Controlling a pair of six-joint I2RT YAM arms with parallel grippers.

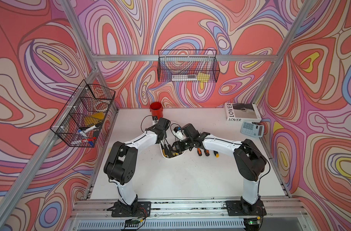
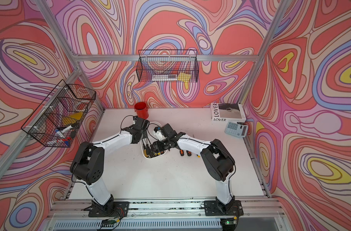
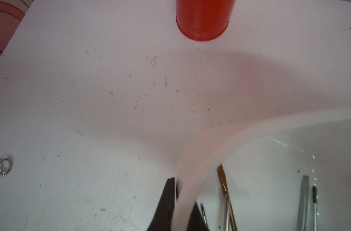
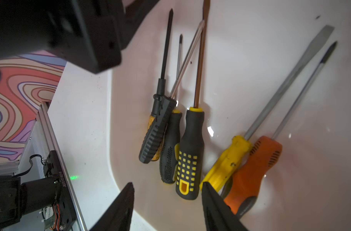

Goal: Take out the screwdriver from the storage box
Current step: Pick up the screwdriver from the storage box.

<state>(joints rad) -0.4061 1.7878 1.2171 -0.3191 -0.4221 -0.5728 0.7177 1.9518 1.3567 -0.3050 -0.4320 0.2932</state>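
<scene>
The box is pinned to the table by the left claw, which is shut on its rim. The right claw is open and empty above the handles. The black-and-yellow screwdriver, lying in the box among five others, is seen between its jaws. That handle should be centred and gripped at its thick middle, since a yellow handle lies just beside one jaw and could be caught. A straight lift is advised.

The table is white and scuffed. More screwdrivers are laid beside the box, and a red cup stands behind it. Wire baskets are hung on swirl-patterned walls.
</scene>
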